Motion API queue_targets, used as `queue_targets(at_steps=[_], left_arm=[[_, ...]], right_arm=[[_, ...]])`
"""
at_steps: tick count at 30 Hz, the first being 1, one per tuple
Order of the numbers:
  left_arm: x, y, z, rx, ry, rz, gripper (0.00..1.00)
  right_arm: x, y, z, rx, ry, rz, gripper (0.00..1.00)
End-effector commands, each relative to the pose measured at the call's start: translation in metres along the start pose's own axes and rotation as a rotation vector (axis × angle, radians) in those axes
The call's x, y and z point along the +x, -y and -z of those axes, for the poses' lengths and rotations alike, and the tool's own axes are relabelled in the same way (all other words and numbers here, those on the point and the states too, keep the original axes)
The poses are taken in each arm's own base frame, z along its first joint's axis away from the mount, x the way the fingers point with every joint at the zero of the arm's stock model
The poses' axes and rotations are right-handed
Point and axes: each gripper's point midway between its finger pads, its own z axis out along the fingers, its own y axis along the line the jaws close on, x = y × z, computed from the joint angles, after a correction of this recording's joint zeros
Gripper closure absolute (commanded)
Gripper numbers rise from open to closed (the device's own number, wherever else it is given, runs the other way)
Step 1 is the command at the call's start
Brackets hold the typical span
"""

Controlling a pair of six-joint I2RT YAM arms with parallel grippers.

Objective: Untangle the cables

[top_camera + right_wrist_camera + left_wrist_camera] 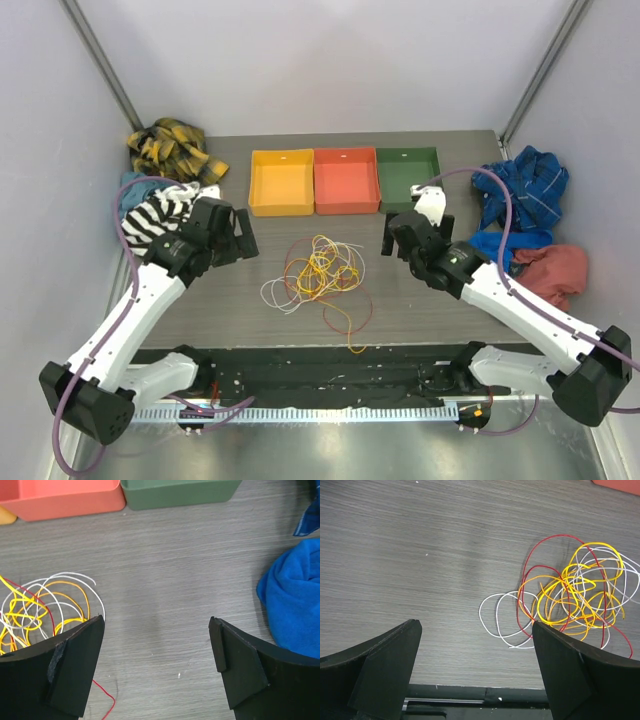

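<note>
left gripper [233, 236]: black fingers [385, 670] spread wide, empty, poised left of the tangle, probably to pull one side | right gripper [397, 236]: fingers [75, 670] likewise apart, empty, flanking the opposite side | cables [320, 272]: thin springy white, yellow-orange and red loops, tangled centrally between both | counter [240, 312]: matte grey woodgrain | far: rigid open yellow bin [281, 182], red bin [346, 180], green bin [407, 177]

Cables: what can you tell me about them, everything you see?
The cables are thin bendy wires, white, yellow, orange and red, looped into one loose tangle. They lie flat on the grey table, near its middle, between the left gripper and the right gripper, which are both open and touch nothing. A red end trails toward the near edge.
</note>
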Motion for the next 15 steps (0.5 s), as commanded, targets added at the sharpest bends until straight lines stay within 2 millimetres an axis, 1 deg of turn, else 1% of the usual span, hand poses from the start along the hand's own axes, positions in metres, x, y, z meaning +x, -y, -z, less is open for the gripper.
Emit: queue_targets(at_steps=[1,3,4,6,7,8,9,10,11,14,15], left_arm=[[-0.002,0.008,-0.002,0.031,0.022,0.001,0.0],[0.0,0.01,-0.002,0.049,0.011,0.006,0.0],[0.003,0.01,-0.002,0.053,0.009,0.008,0.0],[0.003,0.013,-0.002,0.071,0.011,0.019,0.0],[0.003,0.014,-0.002,0.073,0.012,0.022,0.0],[0.004,0.013,-0.002,0.076,0.013,0.024,0.0],[0.005,0.013,-0.002,0.076,0.013,0.027,0.0],[0.006,0.013,-0.002,0.08,0.013,0.028,0.0],[0.007,0.013,-0.001,0.084,0.013,0.028,0.0],[0.008,0.012,0.0,0.09,0.017,0.03,0.0],[0.01,0.012,0.0,0.09,0.015,0.029,0.0]], right_arm=[[0.003,-0.025,-0.003,-0.113,-0.01,0.007,0.08],[0.002,-0.045,0.0,-0.199,-0.006,0.022,0.11],[0.002,-0.064,0.006,-0.251,0.011,0.041,0.12],[0.003,-0.077,0.009,-0.26,0.028,0.09,0.14],[0.003,-0.094,0.017,-0.296,0.034,0.115,0.14],[0.012,-0.102,0.009,-0.281,0.011,0.162,0.15],[0.01,-0.111,0.009,-0.291,0.011,0.172,0.16],[0.014,-0.118,0.007,-0.303,-0.004,0.186,0.16],[0.022,-0.125,0.001,-0.301,-0.023,0.207,0.16],[0.023,-0.139,-0.007,-0.319,-0.021,0.209,0.17],[0.027,-0.144,-0.012,-0.319,-0.029,0.222,0.19]])
